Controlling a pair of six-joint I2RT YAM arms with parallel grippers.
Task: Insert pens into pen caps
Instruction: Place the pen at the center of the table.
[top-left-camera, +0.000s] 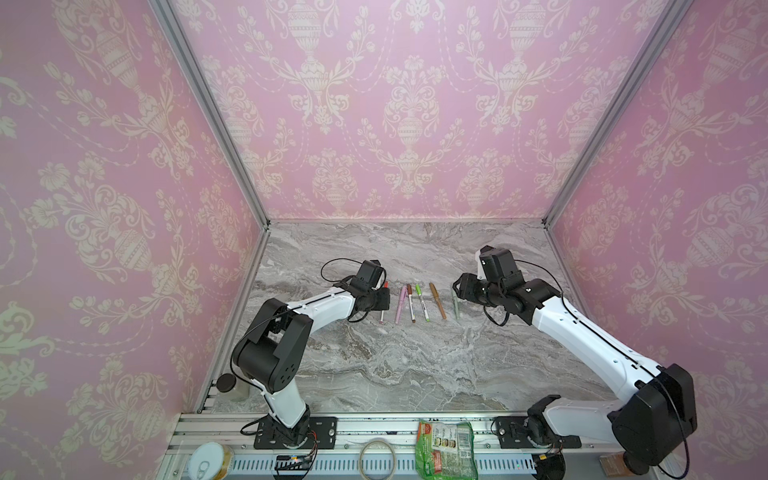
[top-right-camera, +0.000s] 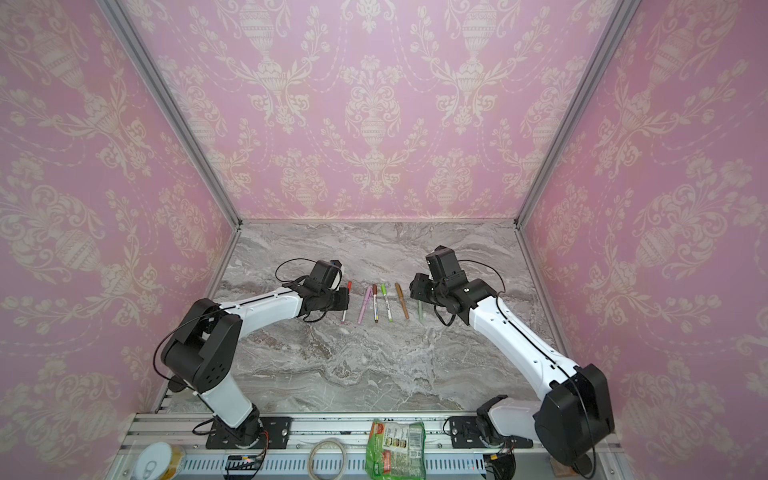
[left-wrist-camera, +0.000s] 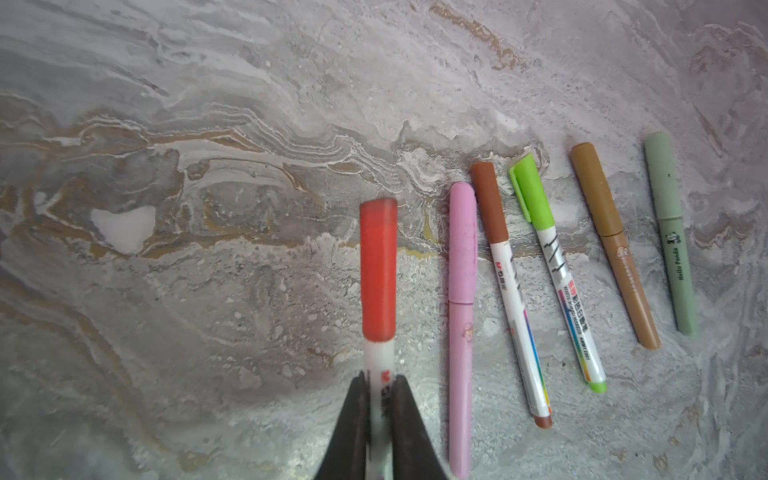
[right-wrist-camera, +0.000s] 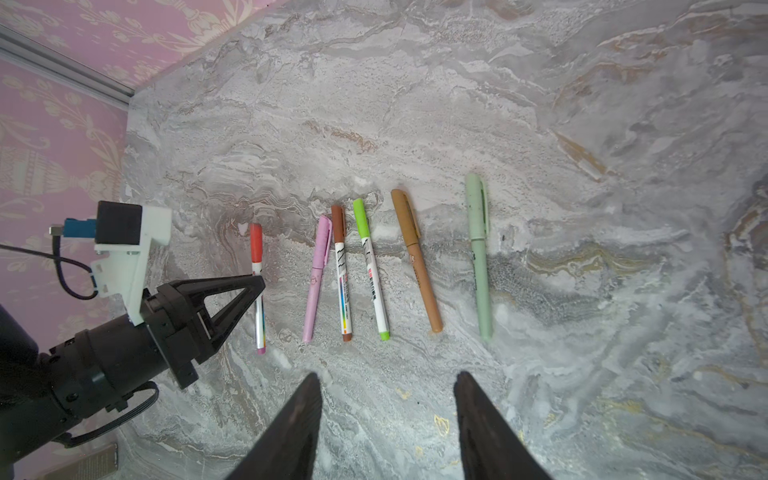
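Note:
Six pens lie in a row on the marble table, each with a cap on its far end. My left gripper (left-wrist-camera: 380, 380) is shut on the white barrel of the red-capped pen (left-wrist-camera: 378, 270), the leftmost in both top views (top-left-camera: 382, 316) (top-right-camera: 343, 316). To its right lie the pink pen (left-wrist-camera: 461, 311), the brown-capped white pen (left-wrist-camera: 511, 291), the green-capped white pen (left-wrist-camera: 557, 270), the tan pen (left-wrist-camera: 615, 249) and the pale green pen (left-wrist-camera: 671, 232). My right gripper (right-wrist-camera: 386, 380) stands open above bare table, close to the pale green pen (right-wrist-camera: 478, 257), with nothing between its fingers.
Pink patterned walls close in the table (top-left-camera: 415, 365) on three sides. On the front rail sit a green packet (top-left-camera: 446, 451), a tape roll (top-left-camera: 377, 457) and a can (top-left-camera: 208, 461). A black disc (top-left-camera: 226, 382) lies at the table's front left corner.

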